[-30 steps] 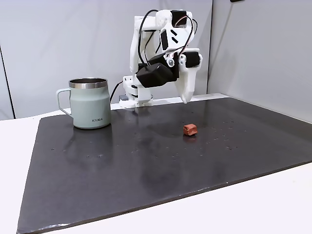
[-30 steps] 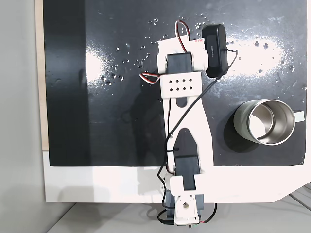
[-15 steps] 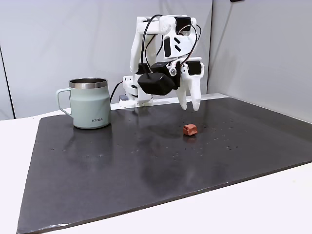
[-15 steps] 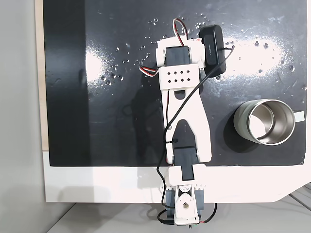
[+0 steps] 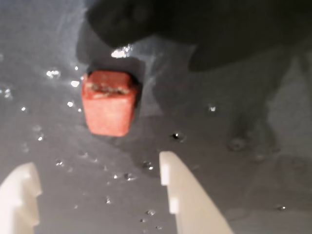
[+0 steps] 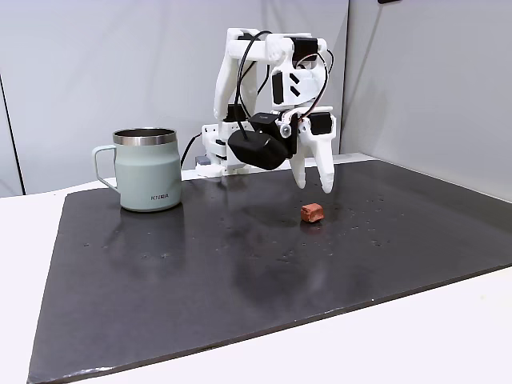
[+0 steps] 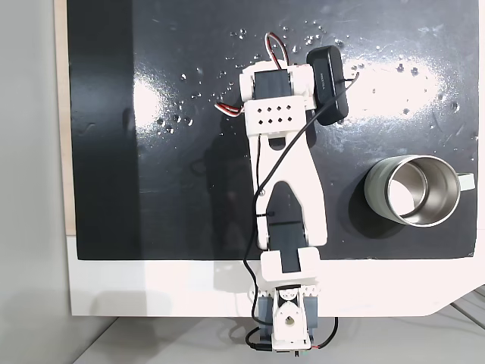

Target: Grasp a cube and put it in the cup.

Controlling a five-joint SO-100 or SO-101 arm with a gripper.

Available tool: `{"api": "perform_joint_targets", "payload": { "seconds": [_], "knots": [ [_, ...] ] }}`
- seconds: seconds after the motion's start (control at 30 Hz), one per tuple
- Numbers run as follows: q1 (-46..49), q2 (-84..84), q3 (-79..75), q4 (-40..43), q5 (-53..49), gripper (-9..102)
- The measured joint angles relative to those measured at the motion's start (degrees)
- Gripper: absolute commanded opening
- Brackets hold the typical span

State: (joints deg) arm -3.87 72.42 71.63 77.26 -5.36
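Since a second ago the arm has reached further out over the dark mat (image 6: 240, 280), and the gripper (image 6: 313, 185) now hangs just above and behind the cube (image 6: 312, 213), its fingers partly open and empty. In the wrist view the cube (image 5: 108, 102) lies just beyond the fingertips (image 5: 170, 170), nearer the right one. The cup (image 6: 148, 170) stands well off to the left, unmoved.
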Motion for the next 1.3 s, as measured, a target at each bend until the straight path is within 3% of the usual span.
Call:
{"api": "perform_joint_targets", "payload": {
  "seconds": [0.67, 0.93, 1.3],
  "knots": [
    [0.0, -12.66, -5.62, -0.97, -0.18, 25],
    [0.18, -13.27, -6.24, -1.58, -0.18, 9],
    [0.7, -13.27, -6.33, -1.32, 0.0, 5]
  ]
}}
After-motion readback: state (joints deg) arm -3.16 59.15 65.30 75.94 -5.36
